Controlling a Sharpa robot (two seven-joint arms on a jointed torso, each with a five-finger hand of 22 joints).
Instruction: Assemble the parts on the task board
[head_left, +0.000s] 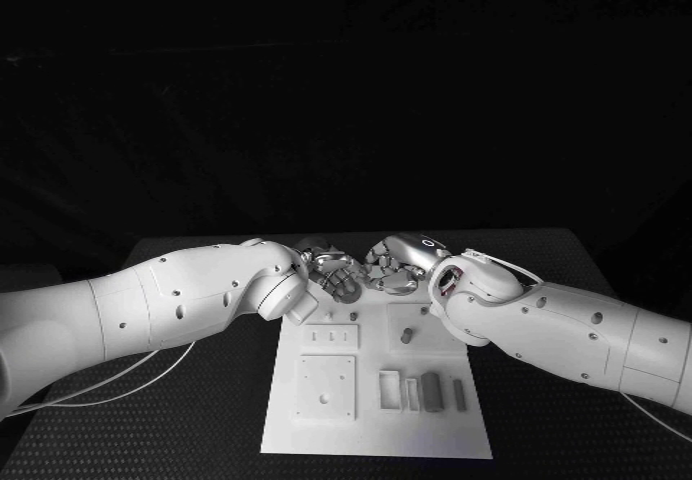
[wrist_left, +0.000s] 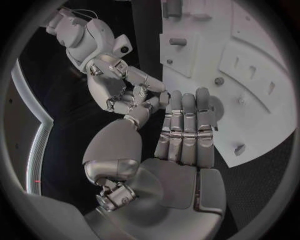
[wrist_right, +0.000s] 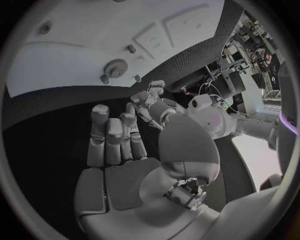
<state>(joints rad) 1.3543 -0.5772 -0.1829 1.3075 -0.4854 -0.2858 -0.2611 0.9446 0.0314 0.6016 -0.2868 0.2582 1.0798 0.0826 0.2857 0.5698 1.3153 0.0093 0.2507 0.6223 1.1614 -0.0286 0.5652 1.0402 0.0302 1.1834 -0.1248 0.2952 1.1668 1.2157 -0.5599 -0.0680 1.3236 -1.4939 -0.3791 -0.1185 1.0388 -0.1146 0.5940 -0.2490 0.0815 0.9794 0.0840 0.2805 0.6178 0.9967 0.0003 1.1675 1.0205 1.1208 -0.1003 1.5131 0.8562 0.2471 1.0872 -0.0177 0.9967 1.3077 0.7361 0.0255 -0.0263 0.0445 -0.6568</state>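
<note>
At the far end of the task board (head_left: 378, 440), both hands meet close together above its far edge. The left hand (head_left: 335, 272) comes in from the left and the right hand (head_left: 395, 264) from the right, their fingers facing each other and nearly touching. In the left wrist view the left hand (wrist_left: 187, 130) has its fingers straight and side by side, with a small part held between them and the thumb. In the right wrist view the right hand (wrist_right: 115, 145) also shows its fingers extended and a bare palm, holding nothing. That same view shows the left hand (wrist_right: 150, 100) just beyond the right one, over the black table (wrist_right: 56, 130) near the board's edge.

On the task board (wrist_right: 75, 55) lie the parts. A small gear (wrist_right: 115, 66) sits near the board's edge, with a short peg (wrist_right: 131, 48) standing a little further in. In the head view, toward the robot's side of the board, several grey bars (head_left: 431, 388) lie side by side in shallow recesses, and a square plate (head_left: 326, 386) lies to their left. A row of small slots (head_left: 333, 337) sits beyond that plate. A round peg (head_left: 407, 335) stands near the middle of the board, close beside the right arm
</note>
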